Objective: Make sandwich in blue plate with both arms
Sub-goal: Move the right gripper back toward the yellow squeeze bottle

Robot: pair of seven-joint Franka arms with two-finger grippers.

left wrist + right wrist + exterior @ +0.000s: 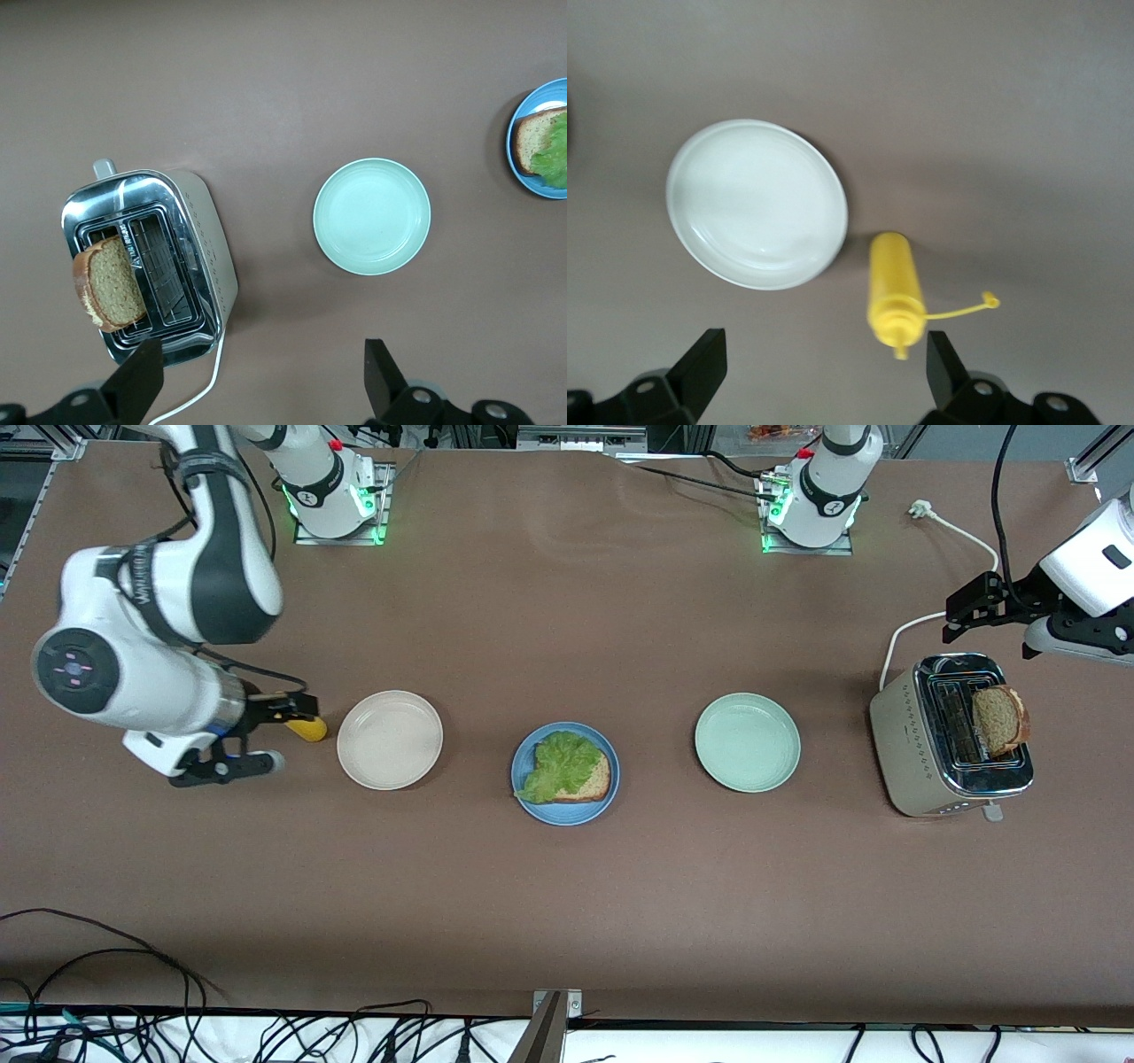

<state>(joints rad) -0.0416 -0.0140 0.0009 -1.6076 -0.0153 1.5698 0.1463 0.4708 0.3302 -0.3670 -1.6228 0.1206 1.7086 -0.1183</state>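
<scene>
Blue plate [533, 806]: bread slice with lettuce [562, 763] on it, well apart from both grippers' fingers.
Left gripper [261, 382]: fingers apart, over table beside toaster [199, 243].
Right gripper [824, 370]: fingers apart, yellow bottle [894, 289] on table below them, untouched.

Left claw [973, 609] hung open, empty, above table [567, 895] at left arm's end, high up beside toaster [952, 735]. Right claw [252, 735] hung open, empty, well apart from toaster, over table at right arm's end. Both wrists pointed down at table.
</scene>
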